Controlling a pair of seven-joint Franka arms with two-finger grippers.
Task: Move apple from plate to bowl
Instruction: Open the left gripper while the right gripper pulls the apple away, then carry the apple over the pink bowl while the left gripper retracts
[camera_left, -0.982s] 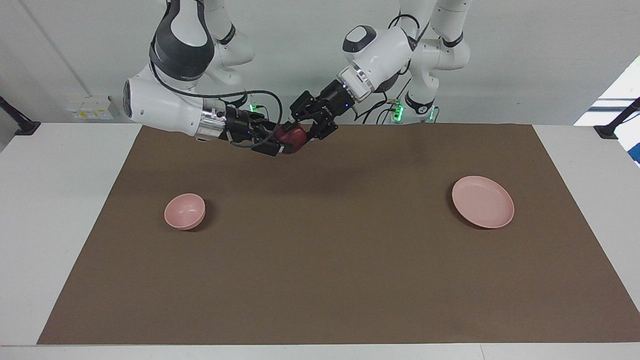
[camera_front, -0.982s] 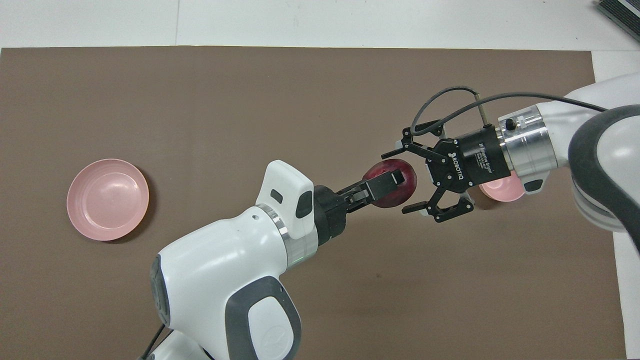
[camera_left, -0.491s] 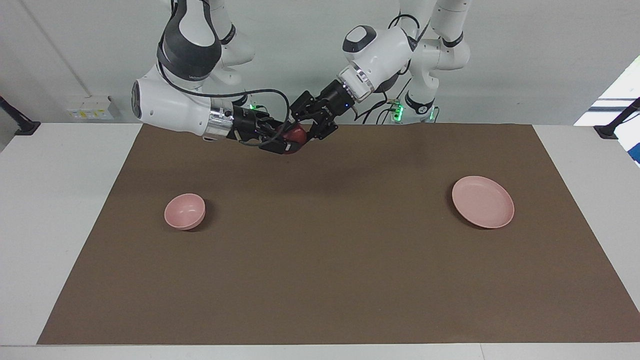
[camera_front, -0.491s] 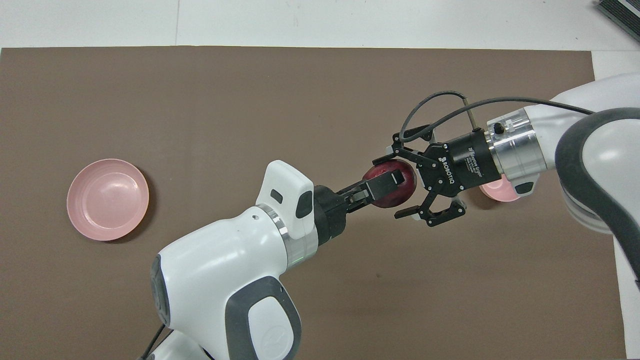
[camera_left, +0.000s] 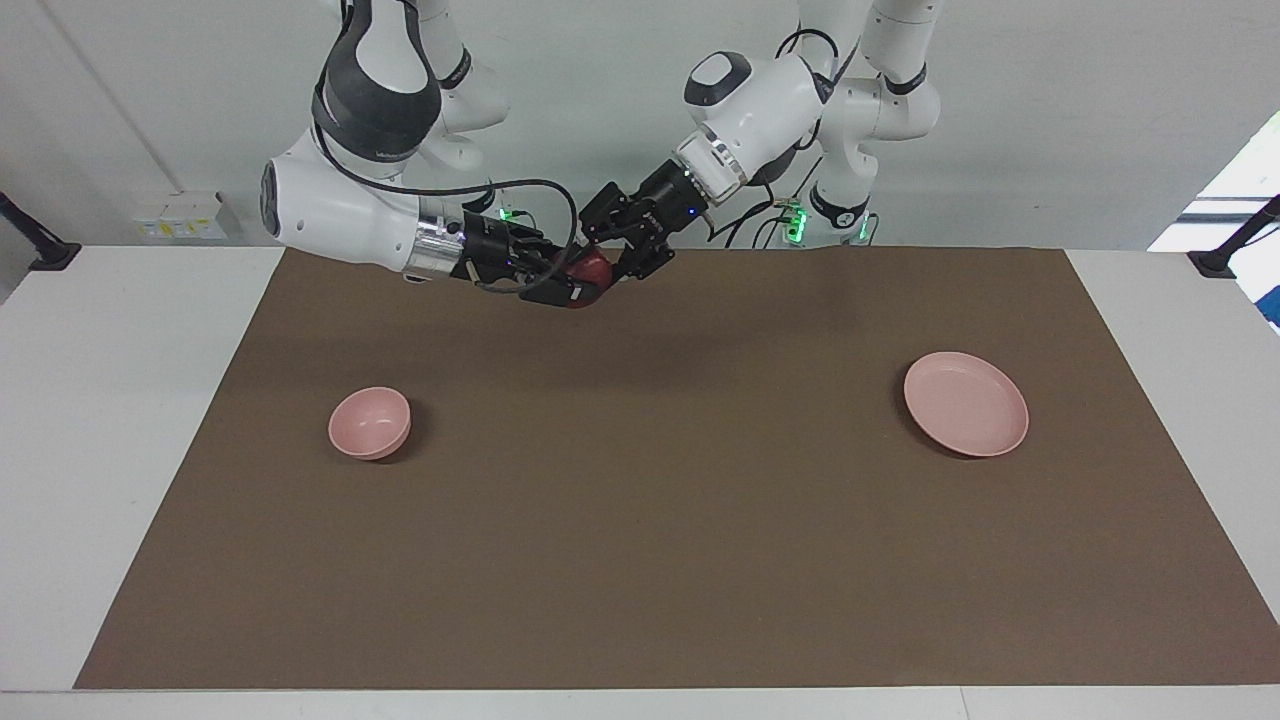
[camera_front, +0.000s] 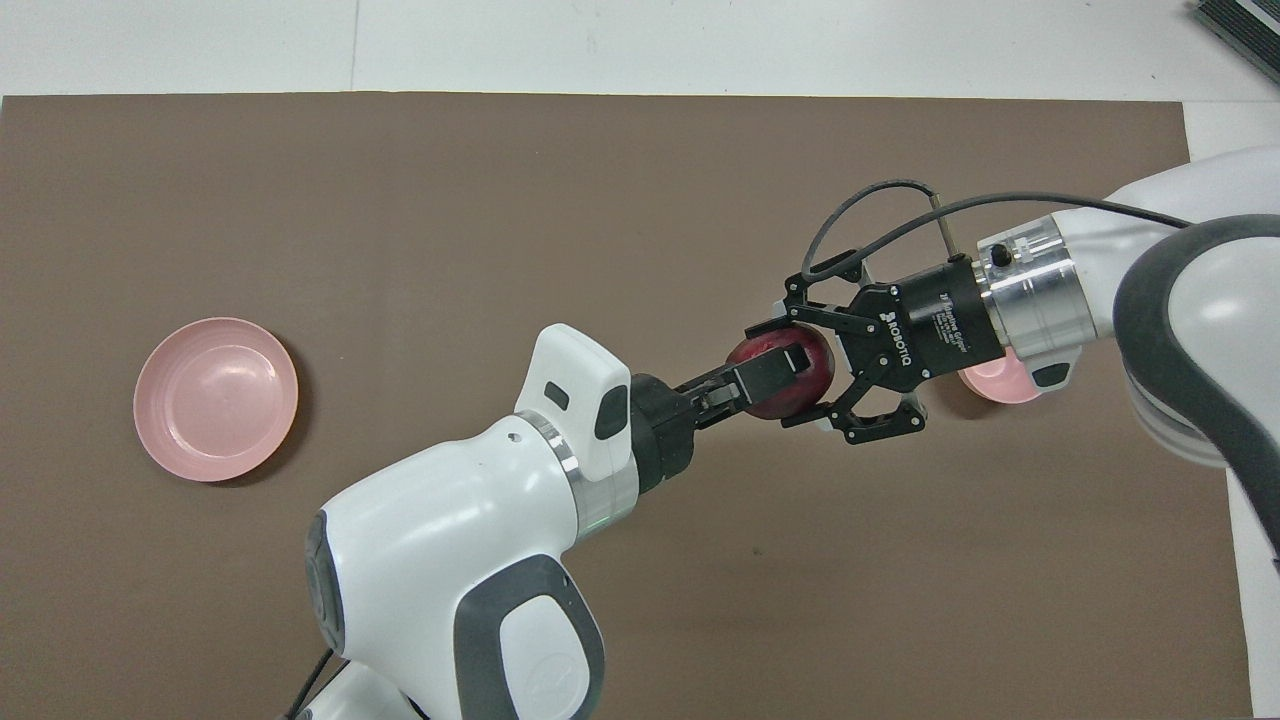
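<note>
Apple (camera_front: 790, 372): held in the air just right of centre in the overhead view, top centre in the facing view (camera_left: 590, 268), over the brown mat (camera_left: 650, 520). Clamped from two sides at once.

Left gripper (camera_front: 775, 368): entered from the lower left of the overhead view, fingers closed on the apple, one dark finger pad (camera_front: 770, 362) laid across the top of the fruit. In the facing view (camera_left: 605, 262), reached down from the upper right toward the apple.

Right gripper (camera_front: 800, 372): entered from the right edge of the overhead view, fingers narrowed onto the apple, fingertips against the fruit, outer links splayed to the sides. In the facing view (camera_left: 568, 282), reached in from the upper left.

Bowl (camera_left: 369, 422): stood at left of centre in the facing view, upright on the mat, well apart from the apple. In the overhead view (camera_front: 1000, 380), mostly hidden under the right arm's wrist.

Plate (camera_left: 965, 403): lay flat at the right of the facing view, at the left of the overhead view (camera_front: 216, 398), well apart from both grippers.

Desk (camera_left: 120, 400): white surface around the mat in the facing view.
</note>
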